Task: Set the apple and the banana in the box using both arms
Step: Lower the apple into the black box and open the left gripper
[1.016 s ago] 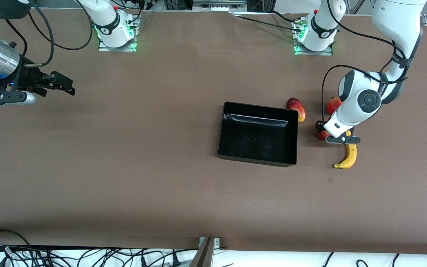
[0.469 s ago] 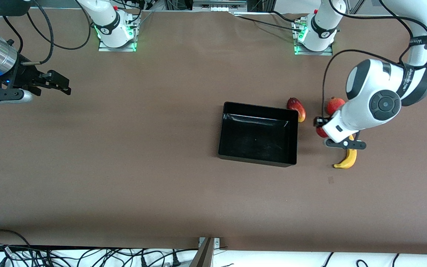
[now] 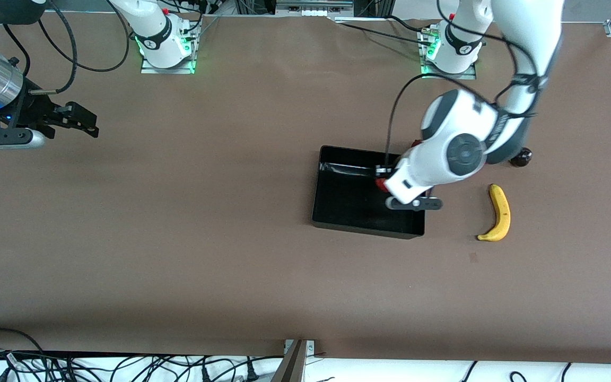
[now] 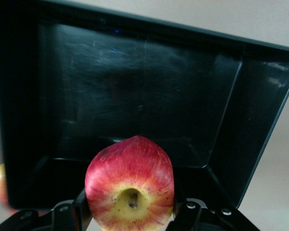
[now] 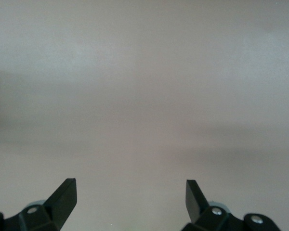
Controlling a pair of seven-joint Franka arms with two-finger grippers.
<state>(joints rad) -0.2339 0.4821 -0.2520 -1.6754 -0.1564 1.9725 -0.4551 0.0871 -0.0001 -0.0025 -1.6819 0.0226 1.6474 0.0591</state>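
The left gripper [image 3: 385, 180] is clamped on the apple [image 4: 130, 190] and holds it in the air over the black box [image 3: 337, 212]. The banana [image 3: 498, 213] lies on the table [image 3: 204, 239], near the box toward the left arm's end. The right gripper [image 5: 131, 192] waits, fingers wide apart, over bare table at the right arm's end

The left arm reaches out from its base, elbow bent, wrist angled down, its claw [image 3: 381, 180] clamped around something held aloft. The right arm waits at its end of the table, its claw [image 3: 80, 119] spread wide and empty.
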